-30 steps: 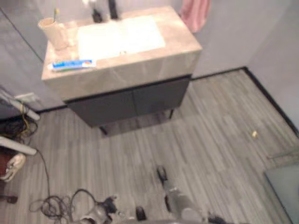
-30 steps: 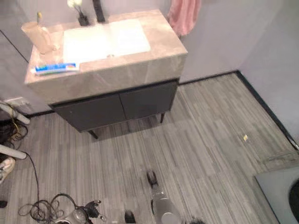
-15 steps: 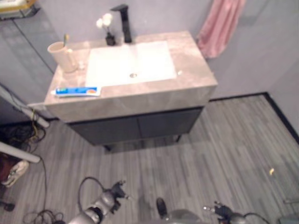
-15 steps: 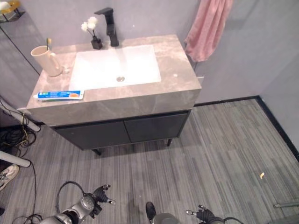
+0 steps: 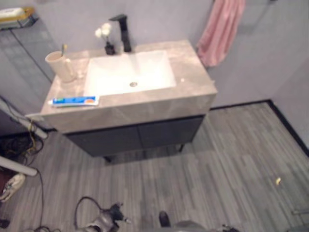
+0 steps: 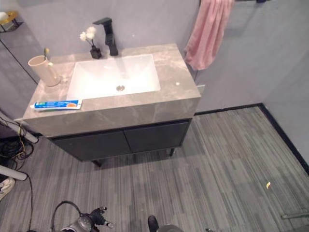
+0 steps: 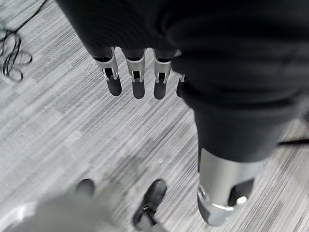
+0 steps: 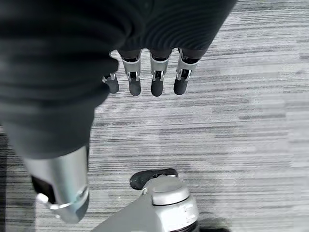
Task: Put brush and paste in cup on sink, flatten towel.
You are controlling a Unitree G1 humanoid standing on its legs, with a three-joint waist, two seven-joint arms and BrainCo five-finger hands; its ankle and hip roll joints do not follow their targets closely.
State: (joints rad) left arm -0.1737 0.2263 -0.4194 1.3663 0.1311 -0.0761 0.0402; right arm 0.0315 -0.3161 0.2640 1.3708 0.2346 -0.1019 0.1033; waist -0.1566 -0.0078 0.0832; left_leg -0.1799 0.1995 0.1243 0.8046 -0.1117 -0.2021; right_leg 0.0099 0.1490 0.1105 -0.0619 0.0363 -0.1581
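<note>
Vanity top: beige cup [image 6: 44, 70] with brush at ten o'clock of the basin [image 6: 116, 77], toothpaste tube [image 6: 55, 104] flat at eight, pink towel [image 6: 208, 30] bunched at two; left hand [image 7: 137, 77] and right hand [image 8: 152, 75] relaxed, empty, hanging over floor.

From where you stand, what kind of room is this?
Most likely a bathroom: a stone-topped vanity with a white sink and black faucet, a cup and toothpaste on the counter, and a pink towel hanging on the wall.
</note>
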